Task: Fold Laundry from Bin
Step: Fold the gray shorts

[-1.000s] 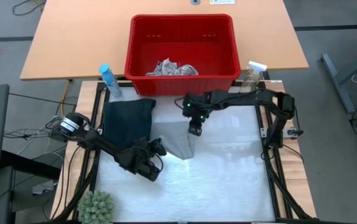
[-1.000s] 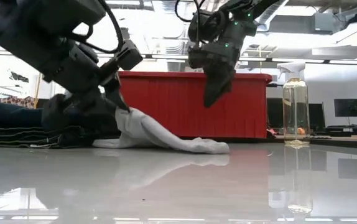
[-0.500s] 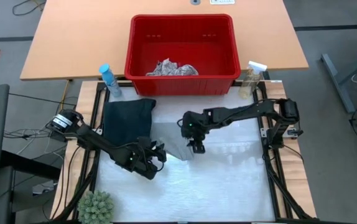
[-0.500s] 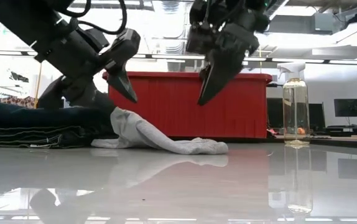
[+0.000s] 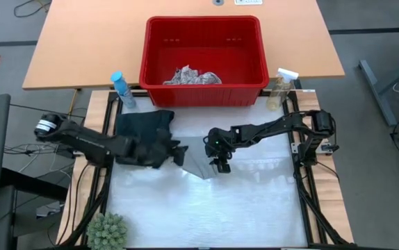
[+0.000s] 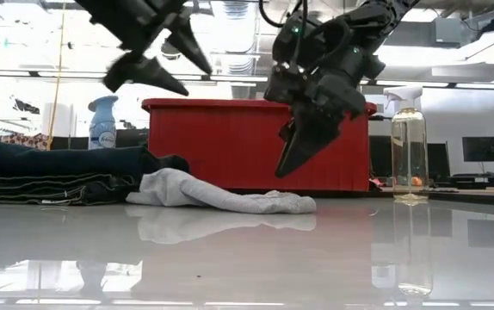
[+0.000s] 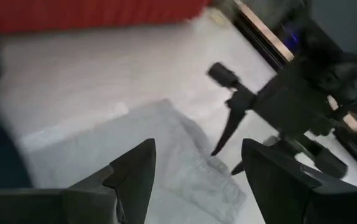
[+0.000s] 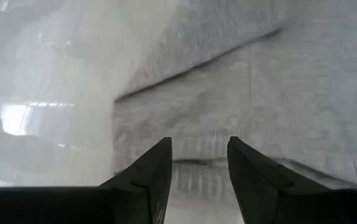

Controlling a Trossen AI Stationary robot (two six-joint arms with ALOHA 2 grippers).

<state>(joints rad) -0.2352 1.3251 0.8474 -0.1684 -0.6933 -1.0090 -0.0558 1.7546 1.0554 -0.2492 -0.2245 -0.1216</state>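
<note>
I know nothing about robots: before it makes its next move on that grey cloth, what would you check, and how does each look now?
1. Left gripper let go, lifted clear of the grey cloth: ok.
2. Right gripper open, just above the cloth's hem: ok.
3. Cloth flat: not ok, bunched.
4. Trousers folded beside it: ok.
5. Printed cloth waiting in the bin: ok.
6. Cloth's underside free of snags: cannot tell.

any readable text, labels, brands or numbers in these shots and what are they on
None can be read.
White tag at the far edge of the wooden table: print too small to read.
Blue spray bottle: no legible label.
Clear spray bottle: no label visible.
Red bin, grey cloth, dark trousers: no print or tags visible.
</note>
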